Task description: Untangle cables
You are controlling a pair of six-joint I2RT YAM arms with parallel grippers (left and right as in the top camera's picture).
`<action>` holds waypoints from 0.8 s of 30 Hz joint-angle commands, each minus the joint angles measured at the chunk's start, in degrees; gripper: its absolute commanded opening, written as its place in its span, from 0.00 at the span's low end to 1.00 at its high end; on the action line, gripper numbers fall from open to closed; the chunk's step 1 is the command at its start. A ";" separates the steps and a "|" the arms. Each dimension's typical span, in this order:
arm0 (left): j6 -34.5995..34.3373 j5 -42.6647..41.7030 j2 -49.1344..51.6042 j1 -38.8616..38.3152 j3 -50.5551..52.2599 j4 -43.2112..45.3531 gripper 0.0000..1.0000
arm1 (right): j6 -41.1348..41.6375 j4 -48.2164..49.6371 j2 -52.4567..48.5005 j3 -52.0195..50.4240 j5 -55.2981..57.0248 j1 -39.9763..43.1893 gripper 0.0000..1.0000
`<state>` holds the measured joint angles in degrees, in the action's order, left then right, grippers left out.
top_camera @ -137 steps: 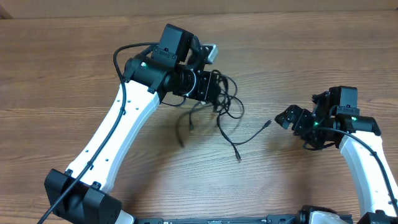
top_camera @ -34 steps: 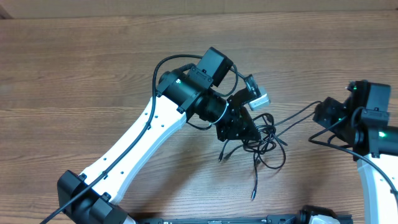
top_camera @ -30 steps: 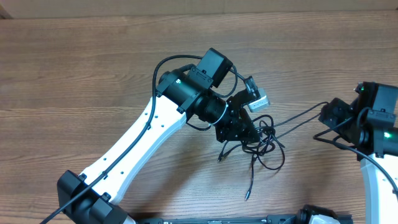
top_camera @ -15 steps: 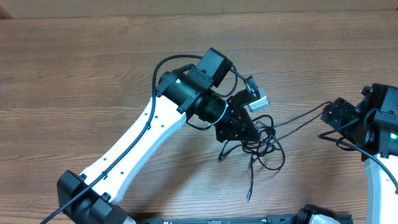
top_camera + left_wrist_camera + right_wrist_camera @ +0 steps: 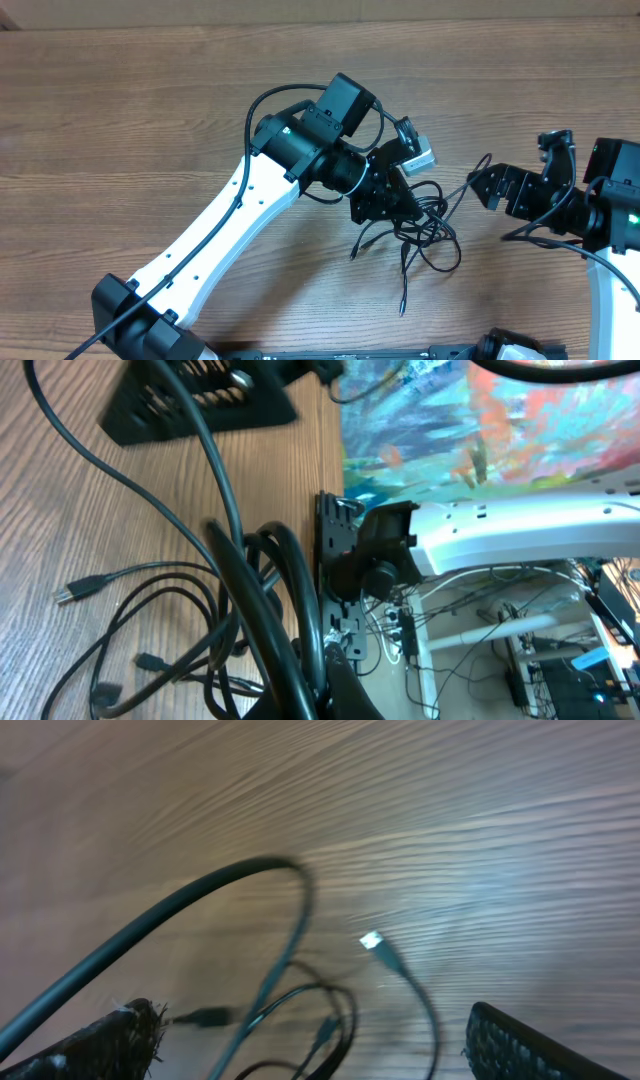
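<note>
While left tool [image 5: 400, 205] pinches the cables [image 5: 425, 222], right tool [image 5: 522, 168] gapes wide, nearby.

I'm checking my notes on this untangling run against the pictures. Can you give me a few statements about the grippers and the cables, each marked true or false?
1. The left gripper is shut on the cables. True.
2. The right gripper is clamped on a cable. False: its jaws stand wide open with nothing between them.
3. The cables lie apart in separate straight lines. False: they form one tangle of loops at the left gripper.
4. One plug end trails free of the tangle. True.
</note>
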<state>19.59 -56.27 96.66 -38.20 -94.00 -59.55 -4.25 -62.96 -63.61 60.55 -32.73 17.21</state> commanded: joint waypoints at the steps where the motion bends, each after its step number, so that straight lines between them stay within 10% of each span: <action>1: -4.85 1.95 -1.33 0.98 -0.98 1.70 0.04 | -8.02 -1.38 -0.11 1.40 -8.39 0.22 0.96; 12: -20.02 5.62 -1.33 7.17 -0.98 5.60 0.04 | -19.32 -5.77 -0.09 1.40 -19.15 0.22 0.96; 24: -20.02 -0.33 -1.33 5.35 -0.98 9.81 0.04 | -35.28 -9.94 -0.11 1.40 -28.92 -0.76 0.90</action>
<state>0.10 -52.05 96.66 -31.55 -94.00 -51.46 -34.28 -72.93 -63.66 60.55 -58.70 17.19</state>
